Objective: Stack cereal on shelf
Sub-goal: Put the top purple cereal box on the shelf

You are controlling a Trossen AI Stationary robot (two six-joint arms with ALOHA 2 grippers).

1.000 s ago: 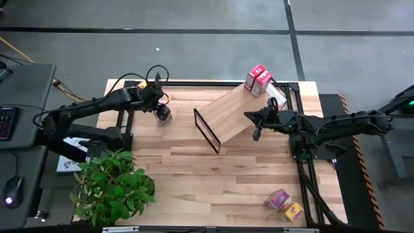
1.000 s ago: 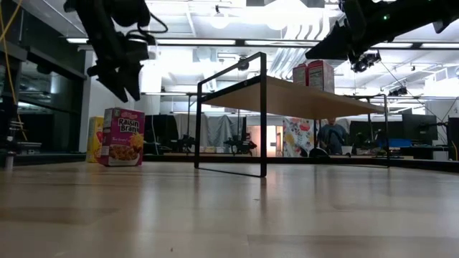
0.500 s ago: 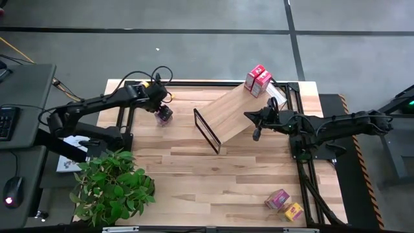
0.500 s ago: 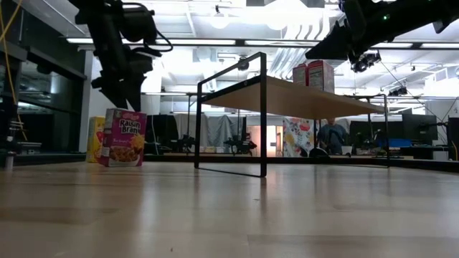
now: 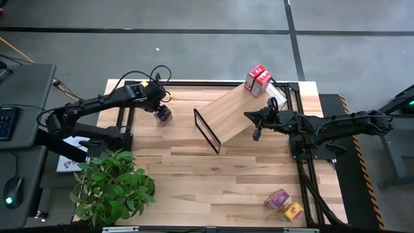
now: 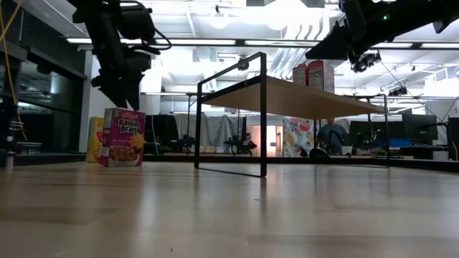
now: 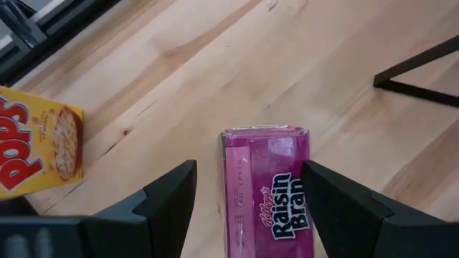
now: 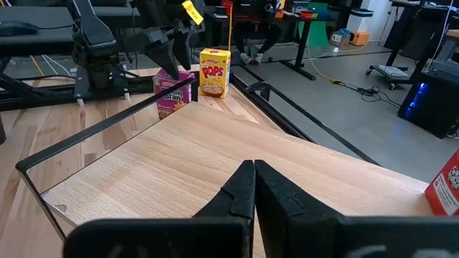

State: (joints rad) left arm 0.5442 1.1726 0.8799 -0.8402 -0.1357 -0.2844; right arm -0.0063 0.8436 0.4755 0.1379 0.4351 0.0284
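From the high view, the shelf (image 5: 236, 115) was seen lying aslant near the far middle of the table (image 5: 213, 181), with 2 red cereal boxes (image 5: 257, 80) standing on its far end. A pink box (image 5: 277, 199) and a yellow box (image 5: 294, 211) were seen near the table's right front corner. The left gripper (image 5: 163, 114) was poised over a magenta box near the far left; the right gripper (image 5: 257, 133) was held above the shelf's right edge.

In the low view, the Raisin Bran box (image 6: 123, 137) was seen upright on the table, a yellow box (image 6: 95, 138) just behind it, with the left gripper's fingers straddling its top.

In the left wrist view, the fingers (image 7: 168, 197) were seen apart, 1 on each side of the box's narrow top, not yet pressed against it. The Pops box (image 7: 39, 140) stood beside it.

In the right wrist view, the right fingers (image 8: 244, 188) were seen pressed together, holding nothing.

The box was judged light, stiff but crushable, with smooth faces; a moderate squeeze across the 2 broad faces near the top was judged best.
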